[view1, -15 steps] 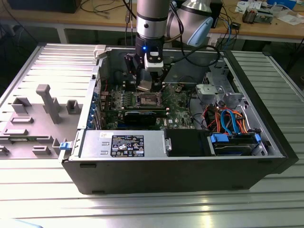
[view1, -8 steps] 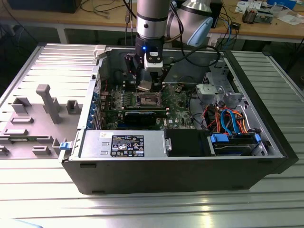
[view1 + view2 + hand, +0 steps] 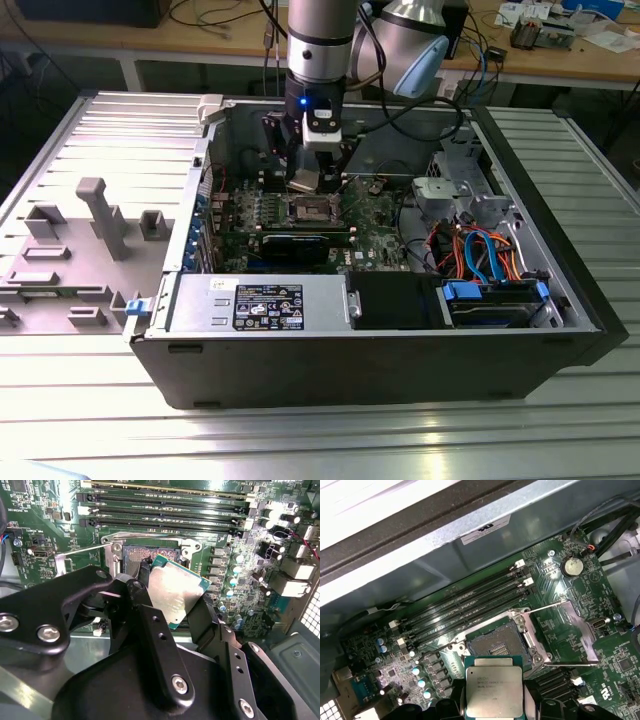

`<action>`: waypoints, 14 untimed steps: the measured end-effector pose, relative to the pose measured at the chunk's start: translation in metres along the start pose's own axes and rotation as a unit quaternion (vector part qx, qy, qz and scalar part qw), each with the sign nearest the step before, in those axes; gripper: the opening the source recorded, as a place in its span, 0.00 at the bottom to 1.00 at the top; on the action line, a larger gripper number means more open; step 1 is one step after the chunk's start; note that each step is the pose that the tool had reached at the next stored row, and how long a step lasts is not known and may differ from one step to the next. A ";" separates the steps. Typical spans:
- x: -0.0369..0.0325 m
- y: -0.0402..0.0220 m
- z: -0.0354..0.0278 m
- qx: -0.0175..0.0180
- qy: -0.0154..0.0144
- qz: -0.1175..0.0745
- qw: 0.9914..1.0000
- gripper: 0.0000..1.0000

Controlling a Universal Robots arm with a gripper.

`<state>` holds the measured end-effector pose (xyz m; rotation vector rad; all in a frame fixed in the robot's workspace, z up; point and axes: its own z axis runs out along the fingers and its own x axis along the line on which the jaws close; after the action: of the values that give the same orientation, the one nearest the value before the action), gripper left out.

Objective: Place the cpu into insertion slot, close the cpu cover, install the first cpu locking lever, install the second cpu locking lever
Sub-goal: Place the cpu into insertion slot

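My gripper [image 3: 303, 182] hangs inside the open computer case, shut on the cpu [image 3: 175, 592], a flat square chip with a silvery top. The black fingers [image 3: 143, 597] clamp two of its opposite edges. The chip [image 3: 493, 687] is tilted and sits a little above and just beside the insertion slot [image 3: 495, 647], not touching it. The slot [image 3: 136, 557] lies bare, with its dark contact field showing. The cpu cover [image 3: 588, 639] is swung open to one side of the slot. Two thin locking levers [image 3: 555, 607] stand released along the cover's edges.
Long memory slots [image 3: 470, 602] run beside the slot. A black card [image 3: 300, 243], the power supply [image 3: 260, 303] and a drive bay with cables [image 3: 490, 270] crowd the case. Case walls [image 3: 215, 150] surround the board. A grey fixture [image 3: 100, 215] stands at the exterior view's left.
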<state>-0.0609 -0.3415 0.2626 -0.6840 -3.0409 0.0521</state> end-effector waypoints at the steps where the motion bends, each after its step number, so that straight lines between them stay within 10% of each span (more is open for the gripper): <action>1: 0.0000 0.0000 0.0001 0.000 0.000 0.001 1.000 0.55; 14: 0.0000 0.0000 0.0005 0.000 0.001 0.014 1.000 0.55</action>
<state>-0.0609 -0.3415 0.2621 -0.7272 -3.0303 0.0515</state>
